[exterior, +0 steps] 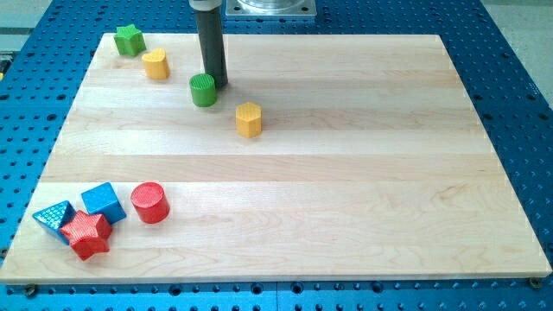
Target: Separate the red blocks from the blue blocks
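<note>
A red cylinder (150, 202) stands near the view's bottom left. A red star (86, 233) lies lower left of it, touching a blue cube (104, 202) and a blue triangular block (54, 218). The cube sits just left of the red cylinder, with a small gap. My tip (216, 82) is far away near the view's top, right beside a green cylinder (203, 90), at its upper right. The rod rises out of the view's top.
A green star (129, 40) and a yellow block (155, 64) lie at the top left of the wooden board (346, 173). A yellow hexagonal block (249, 119) sits lower right of my tip. A blue perforated table surrounds the board.
</note>
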`<state>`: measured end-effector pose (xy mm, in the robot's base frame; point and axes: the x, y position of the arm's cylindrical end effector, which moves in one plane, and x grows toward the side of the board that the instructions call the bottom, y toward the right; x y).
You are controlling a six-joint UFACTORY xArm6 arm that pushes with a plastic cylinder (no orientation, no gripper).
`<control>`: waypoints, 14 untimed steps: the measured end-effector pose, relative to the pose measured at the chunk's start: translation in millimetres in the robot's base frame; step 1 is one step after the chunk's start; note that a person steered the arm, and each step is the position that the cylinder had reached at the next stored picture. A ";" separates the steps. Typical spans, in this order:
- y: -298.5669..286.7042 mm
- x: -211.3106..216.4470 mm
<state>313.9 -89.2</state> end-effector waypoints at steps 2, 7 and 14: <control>92.0 22.9; 9.6 304.7; -150.2 278.2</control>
<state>592.1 -239.4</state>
